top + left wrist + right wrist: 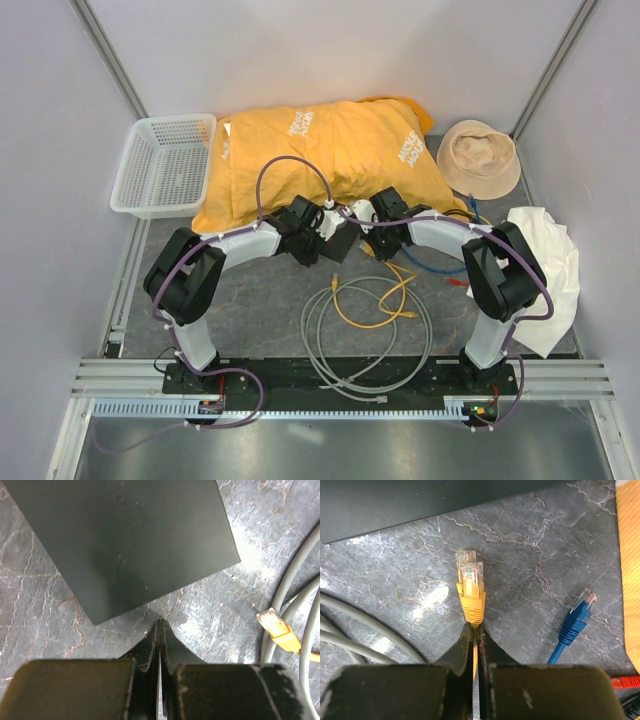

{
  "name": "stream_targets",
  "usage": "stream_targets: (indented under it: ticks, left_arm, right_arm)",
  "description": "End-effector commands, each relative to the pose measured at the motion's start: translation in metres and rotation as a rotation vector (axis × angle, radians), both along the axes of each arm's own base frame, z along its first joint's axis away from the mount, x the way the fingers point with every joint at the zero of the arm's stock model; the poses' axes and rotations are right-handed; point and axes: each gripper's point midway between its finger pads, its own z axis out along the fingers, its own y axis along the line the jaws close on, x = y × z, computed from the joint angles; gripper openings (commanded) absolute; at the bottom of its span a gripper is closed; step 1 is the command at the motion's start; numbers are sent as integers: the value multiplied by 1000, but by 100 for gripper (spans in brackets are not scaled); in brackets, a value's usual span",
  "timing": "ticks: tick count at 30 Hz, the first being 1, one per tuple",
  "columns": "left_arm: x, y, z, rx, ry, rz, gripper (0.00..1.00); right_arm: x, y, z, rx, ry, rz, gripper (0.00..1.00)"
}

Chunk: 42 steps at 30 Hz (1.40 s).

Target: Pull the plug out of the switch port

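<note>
Top view: both arms meet at the black switch (340,245), in front of the yellow pillow (320,150).

Left wrist view: the left gripper (159,627) is closed on nothing, its tips just beside the switch's corner.

Right wrist view: the right gripper (474,630) pinches the tail of the yellow plug (471,587), which sits unplugged near the switch's edge.
</note>
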Motion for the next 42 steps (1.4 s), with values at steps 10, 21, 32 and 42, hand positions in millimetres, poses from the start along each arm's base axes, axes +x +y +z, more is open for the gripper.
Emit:
stream_targets:
  ticks: [10, 21, 32, 42]
  left_arm:
    - [8, -3, 32, -65, -71, 34, 2]
    - [21, -16, 48, -111, -98, 41, 2]
    - [13, -2, 47, -89, -112, 50, 5]
    - [50, 28, 107, -83, -272, 169, 99]
  right_arm:
    - [96, -110, 148, -196, -461, -242, 0]
    - [121, -250, 170, -390, -476, -514, 0]
    - [131, -244, 149, -114, -342, -660, 98]
    - [123, -146, 192, 156, -370, -556, 98]
